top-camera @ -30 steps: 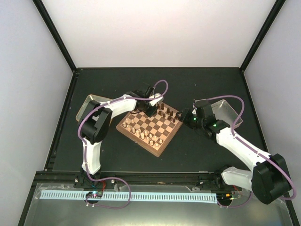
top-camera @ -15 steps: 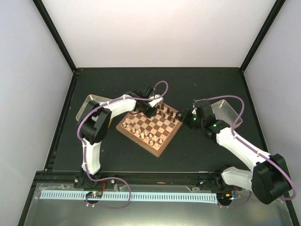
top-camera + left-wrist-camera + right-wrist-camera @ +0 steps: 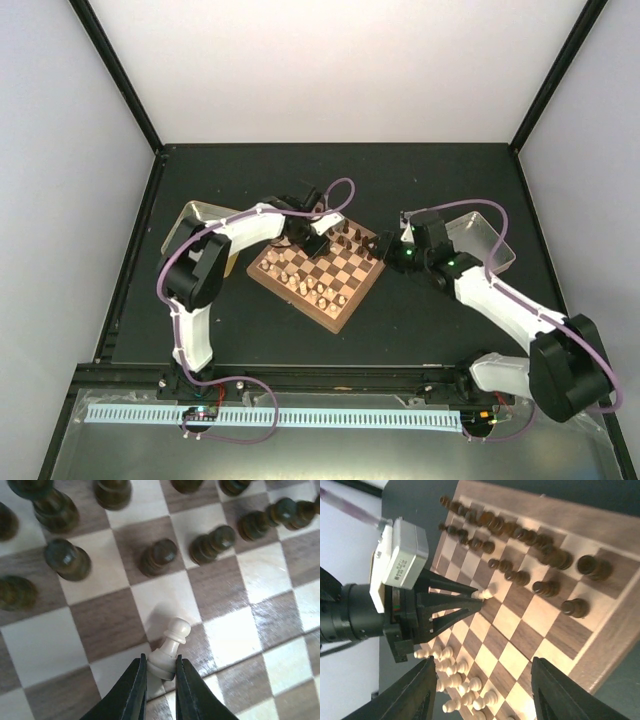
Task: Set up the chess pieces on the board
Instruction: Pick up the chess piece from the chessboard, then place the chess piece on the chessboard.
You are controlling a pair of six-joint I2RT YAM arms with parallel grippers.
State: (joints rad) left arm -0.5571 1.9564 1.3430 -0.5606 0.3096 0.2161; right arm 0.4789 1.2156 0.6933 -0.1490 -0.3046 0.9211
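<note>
Chess pieces [image 3: 160, 556] on the board [image 3: 40, 645] — pale pawn [image 3: 170, 650] between left fingers [image 3: 132, 690]

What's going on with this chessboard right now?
The left gripper is shut on the base of a pale pawn, over the middle of the board, just in front of the dark pieces. The right gripper is open and empty at the board's edge. Other pale pieces stand grouped along the opposite side.

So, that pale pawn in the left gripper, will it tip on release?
Probably: the pawn leans in the left gripper, pinched at its base. It looks stiff and likely light, being a small turned piece. It is round, so it may roll once down.
</note>
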